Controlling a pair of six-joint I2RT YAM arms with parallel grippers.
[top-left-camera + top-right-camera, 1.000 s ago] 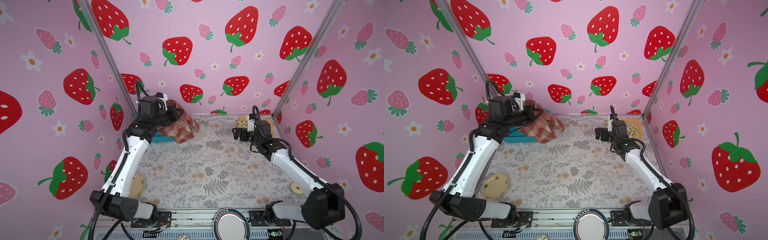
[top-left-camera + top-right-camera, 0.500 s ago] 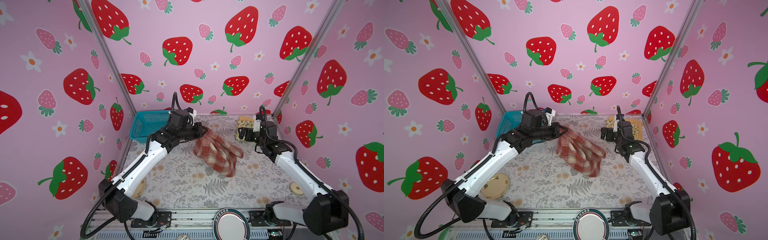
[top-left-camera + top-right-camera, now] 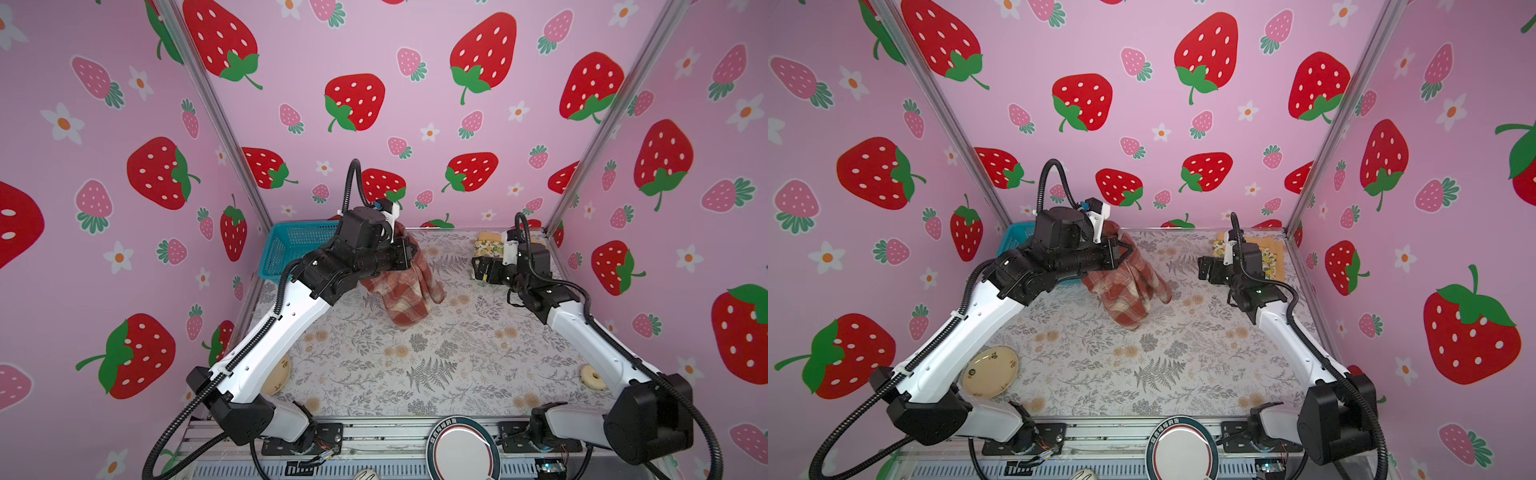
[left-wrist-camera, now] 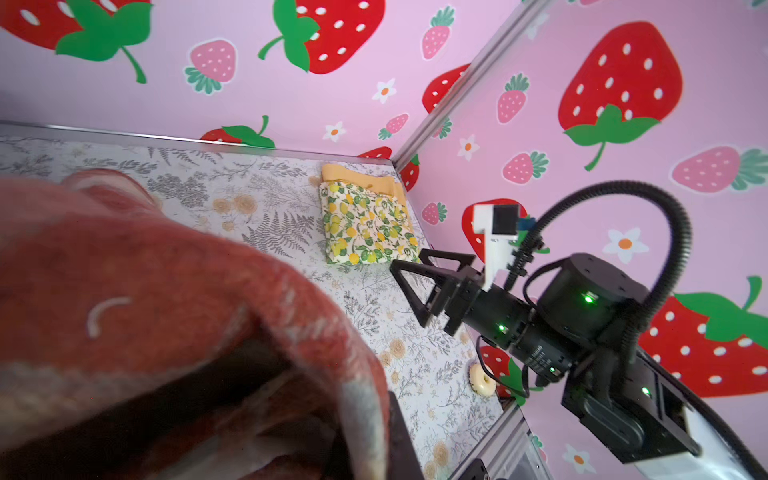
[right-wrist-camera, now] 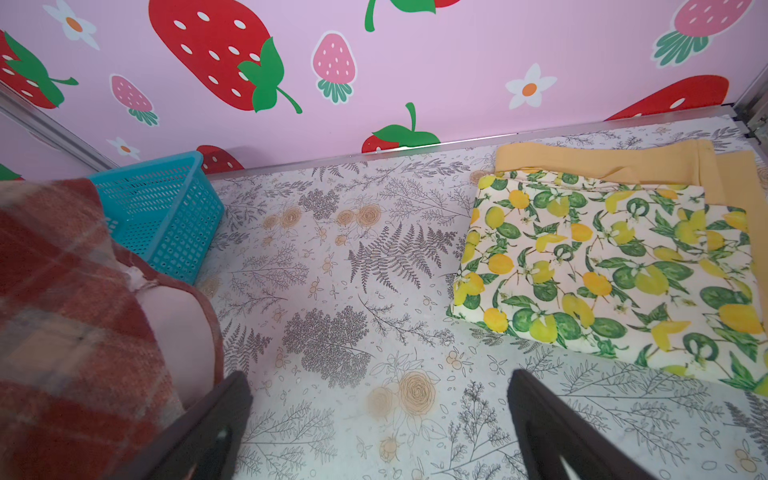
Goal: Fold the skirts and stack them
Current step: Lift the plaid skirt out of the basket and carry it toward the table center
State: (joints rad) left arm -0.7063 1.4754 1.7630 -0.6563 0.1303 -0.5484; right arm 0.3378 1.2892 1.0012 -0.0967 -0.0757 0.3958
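The red-brown and cream plaid skirt, a thick, fuzzy cloth, hangs bunched in loose folds from the left gripper. The gripper's black jaws are pinched tight on the skirt's upper edge above the rear middle of the floral-print table. The skirt's lower end droops to the tabletop, but I cannot tell whether it touches. A teal plastic mesh basket stands in the rear left corner. The right gripper hovers spread wide, holding nothing. It is near the folded cream lemon-print skirt, which lies flat on the folded mustard-yellow skirt in the far right corner.
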